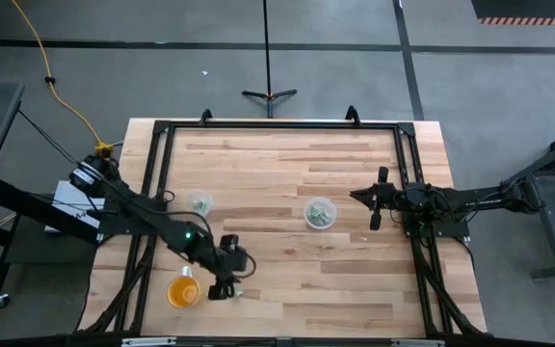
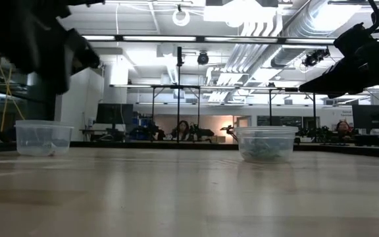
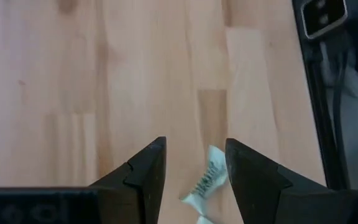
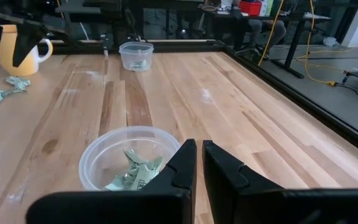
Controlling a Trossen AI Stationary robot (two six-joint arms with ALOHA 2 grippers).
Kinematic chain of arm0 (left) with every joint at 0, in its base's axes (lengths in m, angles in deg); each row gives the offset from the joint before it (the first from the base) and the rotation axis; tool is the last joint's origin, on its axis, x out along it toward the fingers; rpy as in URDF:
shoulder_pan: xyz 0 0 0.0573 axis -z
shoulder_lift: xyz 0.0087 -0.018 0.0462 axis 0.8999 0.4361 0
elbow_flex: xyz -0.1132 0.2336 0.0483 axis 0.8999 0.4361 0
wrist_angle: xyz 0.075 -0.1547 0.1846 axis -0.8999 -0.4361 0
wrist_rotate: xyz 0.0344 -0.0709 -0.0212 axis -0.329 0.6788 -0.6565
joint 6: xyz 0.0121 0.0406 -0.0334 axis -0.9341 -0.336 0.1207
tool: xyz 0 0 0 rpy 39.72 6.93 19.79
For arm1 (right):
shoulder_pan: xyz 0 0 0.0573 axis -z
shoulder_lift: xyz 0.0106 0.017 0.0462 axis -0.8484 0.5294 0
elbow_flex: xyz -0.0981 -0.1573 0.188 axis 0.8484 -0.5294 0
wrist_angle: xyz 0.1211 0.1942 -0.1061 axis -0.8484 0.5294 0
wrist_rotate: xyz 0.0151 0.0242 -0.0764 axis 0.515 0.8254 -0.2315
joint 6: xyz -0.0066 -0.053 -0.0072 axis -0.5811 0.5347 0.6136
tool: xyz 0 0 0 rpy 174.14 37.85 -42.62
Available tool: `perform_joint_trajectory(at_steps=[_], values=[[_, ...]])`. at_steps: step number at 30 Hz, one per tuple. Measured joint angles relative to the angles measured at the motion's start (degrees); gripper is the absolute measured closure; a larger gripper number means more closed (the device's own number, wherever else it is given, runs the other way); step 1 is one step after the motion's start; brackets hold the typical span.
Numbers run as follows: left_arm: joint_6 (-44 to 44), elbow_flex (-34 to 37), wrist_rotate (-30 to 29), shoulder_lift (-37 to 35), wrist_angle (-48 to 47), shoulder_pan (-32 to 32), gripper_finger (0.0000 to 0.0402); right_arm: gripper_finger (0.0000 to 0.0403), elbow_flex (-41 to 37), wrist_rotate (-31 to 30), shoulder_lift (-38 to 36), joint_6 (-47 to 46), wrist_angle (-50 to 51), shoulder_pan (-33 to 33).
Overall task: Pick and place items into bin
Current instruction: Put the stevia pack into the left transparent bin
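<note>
My left gripper (image 1: 231, 274) hangs over the near left of the table beside the orange cup (image 1: 182, 291). It is open (image 3: 196, 144), with one pale green crumpled scrap (image 3: 206, 181) lying on the wood below its fingers, nearer one of them. More scraps (image 4: 7, 88) lie on the table by the cup (image 4: 15, 46). A clear bowl (image 1: 320, 213) at mid table holds several scraps (image 4: 133, 171). My right gripper (image 4: 199, 155) is shut and empty, just right of that bowl (image 1: 378, 200). My left gripper is still above the scrap, which lies flat on the table. The scrap's far end (image 3: 215, 155) shows close against one finger (image 3: 241, 168), but they do not touch.
A second clear bowl (image 1: 200, 203) stands left of centre, with a few scraps (image 4: 137, 61) in it. A black frame (image 1: 277, 124) runs around the table's edges. Bare wood (image 1: 287, 159) lies behind and between the bowls. People sit in the room beyond (image 2: 181, 130).
</note>
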Motion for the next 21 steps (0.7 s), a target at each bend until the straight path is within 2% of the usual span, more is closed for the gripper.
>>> perform_joint_trajectory(at_steps=[21], values=[[-0.94, -0.02, 1.77, 7.10, 0.15, 3.65, 0.0204, 0.0383, 0.01, 0.37, 0.04, -0.16, 0.20, -0.01]])
